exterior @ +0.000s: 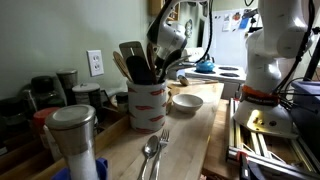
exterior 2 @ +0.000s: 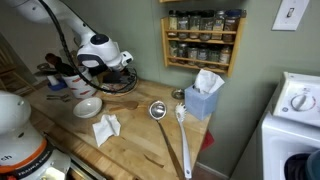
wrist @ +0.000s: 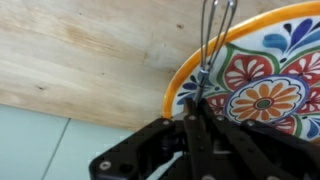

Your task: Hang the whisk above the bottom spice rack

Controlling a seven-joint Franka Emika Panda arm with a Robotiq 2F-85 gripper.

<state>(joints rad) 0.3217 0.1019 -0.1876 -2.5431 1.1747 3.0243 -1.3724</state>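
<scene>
In the wrist view my gripper [wrist: 195, 108] is shut on the whisk [wrist: 216, 35]. Its thin metal wires run up out of the closed fingers, over the orange rim of a colourful painted plate [wrist: 270, 95]. In an exterior view the gripper [exterior 2: 108, 62] hangs low over the counter's far left end, with the whisk [exterior 2: 122, 82] in it. The wooden spice rack [exterior 2: 203, 40], filled with jars, hangs on the wall well to the right of the gripper. In an exterior view the gripper [exterior: 166, 48] sits just behind a utensil crock [exterior: 146, 105].
A white bowl [exterior 2: 87, 106], a crumpled napkin [exterior 2: 106, 128], a ladle [exterior 2: 157, 110] and a long spoon [exterior 2: 182, 135] lie on the wooden counter. A blue tissue box [exterior 2: 203, 100] stands below the rack. A jar [exterior: 72, 135], a spoon and a fork [exterior: 153, 155] are near the camera.
</scene>
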